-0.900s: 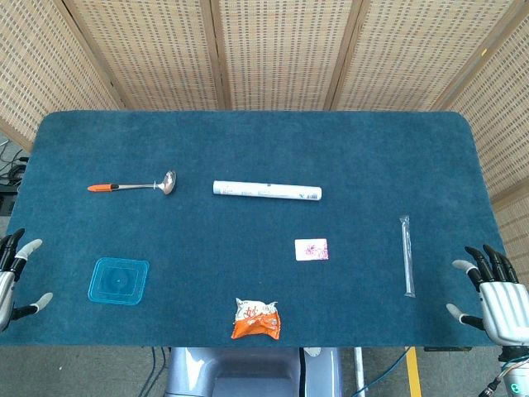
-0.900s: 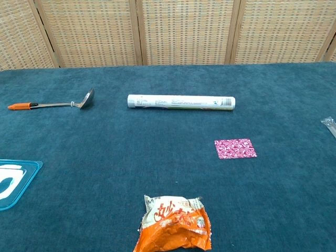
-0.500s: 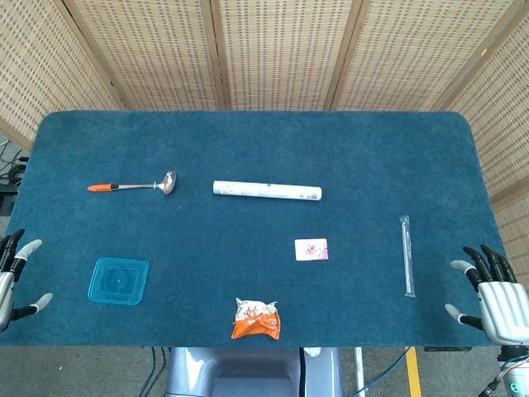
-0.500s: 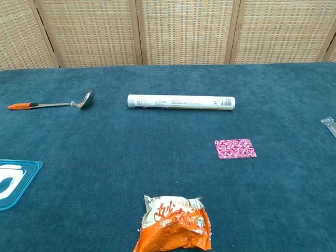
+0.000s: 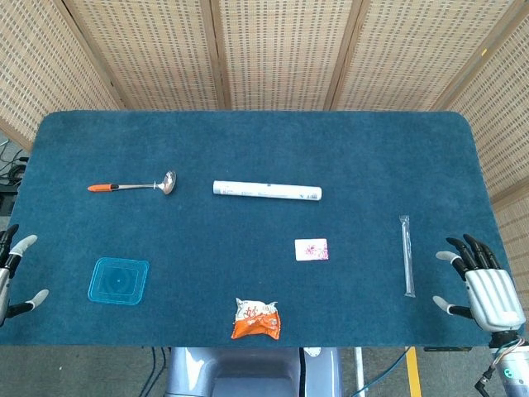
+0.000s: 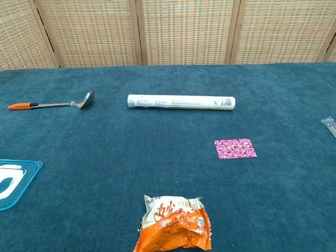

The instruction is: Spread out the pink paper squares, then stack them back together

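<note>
1. Head view: the pink paper squares (image 5: pixel 312 249) lie as one neat stack on the blue counter (image 5: pixel 256 141), a little right of the middle and near the front half. Nothing touches them.
2. Head view: the right hand (image 5: pixel 482 285) sits at the counter's front right corner, fingers spread apart and holding nothing. It is well apart from the stack, with a thin clear straw wrapper (image 5: pixel 406 255) lying between them.
3. Head view: the left hand (image 5: pixel 11 275) shows only partly at the left edge, fingers apart and empty, near a blue square lid (image 5: pixel 119 280).
4. Head view: a ladle (image 5: pixel 135 186) with an orange handle lies at the back left, a long white tube (image 5: pixel 267 191) lies behind the stack, and an orange snack bag (image 5: pixel 256 319) rests at the front edge.
5. Chest view: the stack (image 6: pixel 235 148) lies flat, right of centre, in front of the tube (image 6: pixel 181 102) and apart from it. The snack bag (image 6: pixel 175 223) is nearer, to the left. Neither hand shows here.
</note>
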